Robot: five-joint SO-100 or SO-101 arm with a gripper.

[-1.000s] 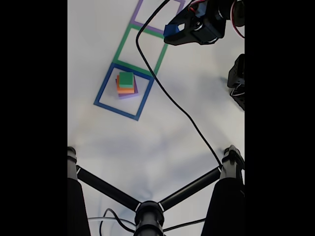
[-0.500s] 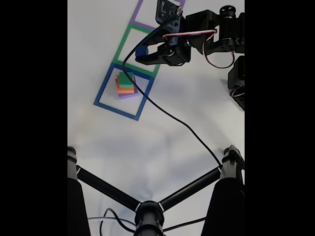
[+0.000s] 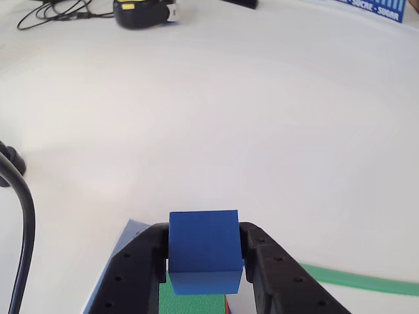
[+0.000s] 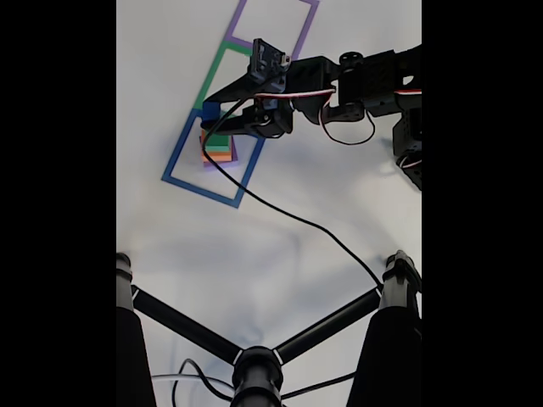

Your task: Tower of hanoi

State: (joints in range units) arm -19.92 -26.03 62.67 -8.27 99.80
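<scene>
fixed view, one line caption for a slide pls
Arm's hand carries the blue cube over the green, orange and purple stack in the blue tape square.

The arm point(image 4: 356, 85) is built of matte black plastic links with round joint housings. Thin red-and-white servo wires point(image 4: 344, 127) loop loosely beneath its middle. A small flat black module point(image 4: 268, 59) sits at the wrist. The hand point(image 3: 205, 255) has two thick black fingers with small round screw recesses along their upper faces.

Bright white tabletop point(image 3: 262, 118), black tripod legs point(image 4: 254, 360) below
</scene>
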